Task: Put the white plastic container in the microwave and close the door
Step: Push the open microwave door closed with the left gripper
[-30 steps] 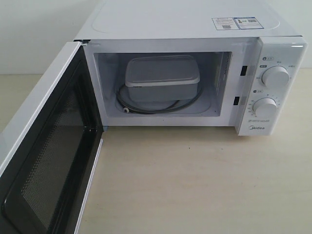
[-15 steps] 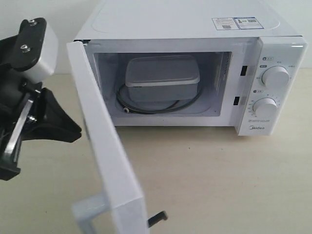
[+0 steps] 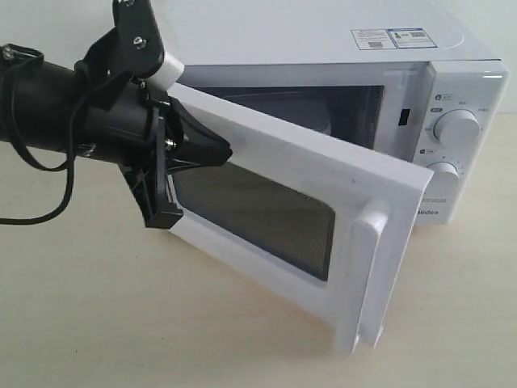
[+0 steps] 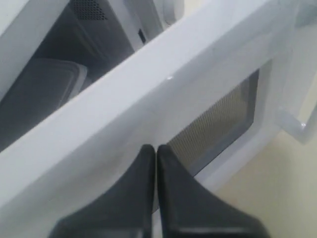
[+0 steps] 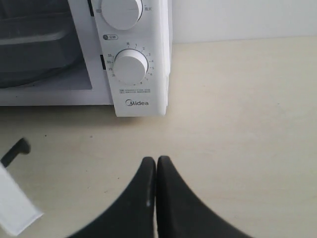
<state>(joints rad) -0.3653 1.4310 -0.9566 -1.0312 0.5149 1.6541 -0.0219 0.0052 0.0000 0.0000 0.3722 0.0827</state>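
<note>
Left gripper (image 4: 156,151): fingers pinched together, empty, tips against outer face of door (image 3: 339,158) near hinge side. Door half-swung, handle (image 3: 367,275) at 4 o'clock from gripper in exterior view. Behind door, white plastic container (image 4: 44,89) inside microwave (image 3: 323,32). Right gripper (image 5: 156,163): pinched together, empty, over table (image 5: 237,124).

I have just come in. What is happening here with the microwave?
The left claw, shut, rests against the outer face of the door, near its hinge side, apparently to push it closed. The door stands about halfway shut. The white plastic container already sits inside the microwave. The right claw, also shut, hangs over the table in front of the dials and touches nothing.
</note>
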